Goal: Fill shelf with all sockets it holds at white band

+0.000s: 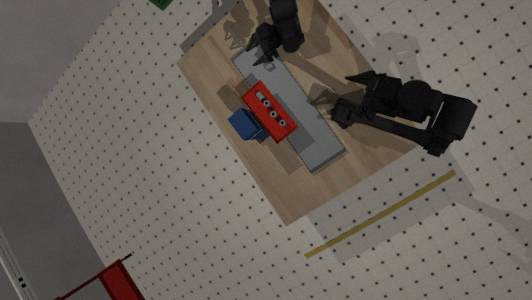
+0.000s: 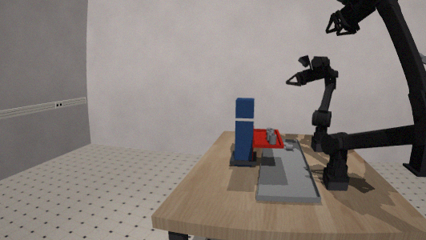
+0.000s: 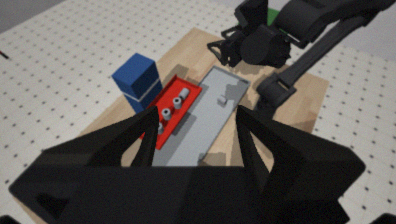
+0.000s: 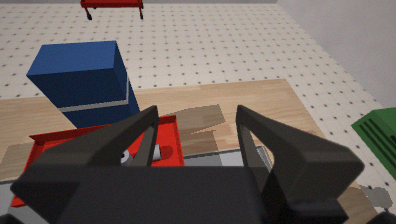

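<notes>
Four sockets aboard, shelf low on the post, both my pincers clear above

Left to right in the exterior view: a blue post point(image 1: 243, 124) point(image 2: 244, 140) point(image 3: 140, 75) point(image 4: 85, 60) stands upright, its white band point(image 2: 244, 119) point(image 3: 142, 92) point(image 4: 95, 106) near twelve o'clock. At three o'clock the red shelf point(image 1: 287, 135) point(image 2: 259, 138) point(image 3: 175, 87) point(image 4: 172, 132) meets it, visibly below the band. Four sockets point(image 1: 267, 103) point(image 2: 273, 139) point(image 3: 177, 103) point(image 4: 157, 152) sit inside its rim, three upright, one on its side. I judge this load too heavy, or set too far out from the post; a fifth could drag it lower. The lying socket might roll if nudged, upsetting the balance

Below the shelf, the fifth socket point(image 1: 270, 66) point(image 2: 288, 146) point(image 3: 222, 101) rests on the grey tray point(image 1: 315, 140) point(image 2: 296, 172) point(image 3: 225, 80) point(image 4: 231, 159), at four o'clock from the shelf. The rim leaves little room for fingers beside the row; pressing down there could push the shelf lower

Toward one o'clock from the shelf hangs my right pincer point(image 1: 251, 57) point(image 2: 287, 82) point(image 3: 214, 39) point(image 4: 197, 112), partly open, holding nothing. Farther out, also near one o'clock, my left pincer point(image 1: 356, 89) point(image 2: 333, 33) point(image 3: 197, 112) is equally open, holding nothing. Crossing arms could collide; open air lies between them and the shelf
</notes>
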